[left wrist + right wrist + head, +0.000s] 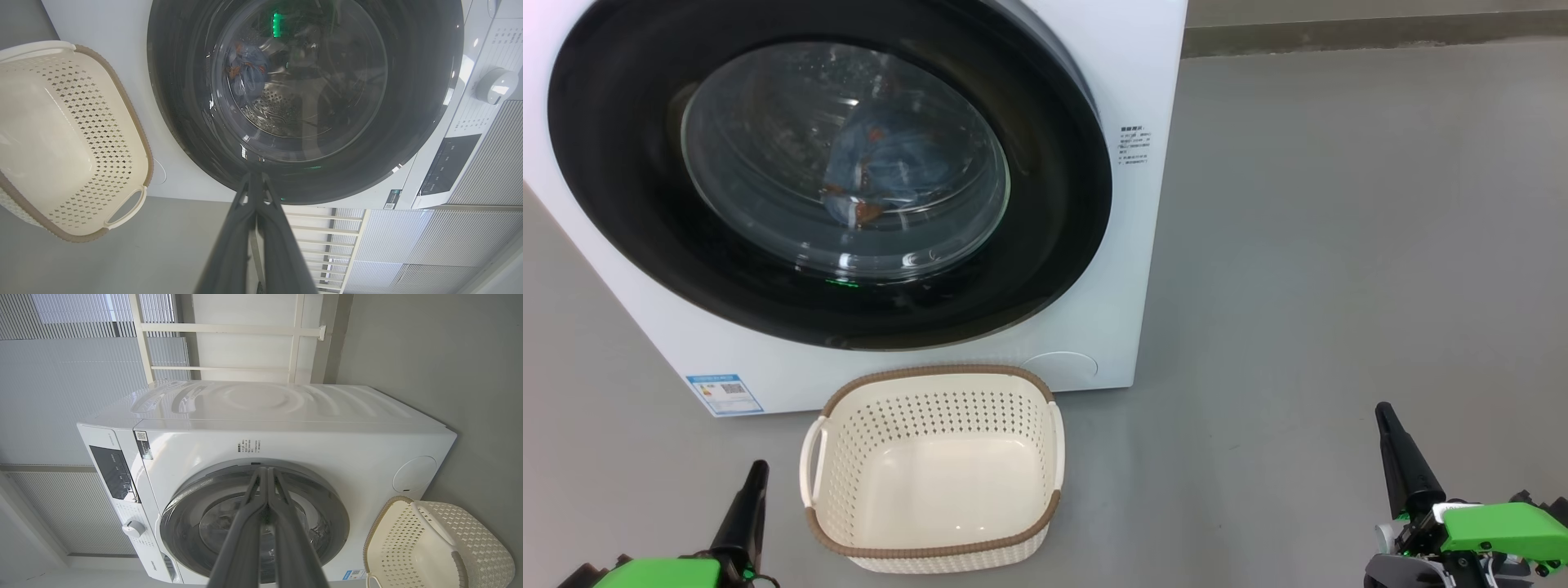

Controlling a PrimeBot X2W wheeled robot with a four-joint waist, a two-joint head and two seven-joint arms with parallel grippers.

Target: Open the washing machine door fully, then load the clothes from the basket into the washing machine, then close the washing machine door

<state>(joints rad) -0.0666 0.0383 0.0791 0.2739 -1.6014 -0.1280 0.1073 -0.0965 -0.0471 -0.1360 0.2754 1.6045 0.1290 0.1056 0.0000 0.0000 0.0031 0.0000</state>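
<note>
Two grippers sit at the lower corners of the head view with their dark fingers pressed together and holding nothing: the left gripper (pixel 757 469) near the left handle of the basket (pixel 935 372), the right gripper (pixel 1383 411) well apart on its other side. The basket stands on the grey floor (pixel 1339 245) just before the lower front edge of the washing machine (pixel 1147 245), its bare bottom showing. The washing machine door (pixel 621 204) lies shut against the front, and the clothes (pixel 882 163) lie in the drum behind its glass.
</note>
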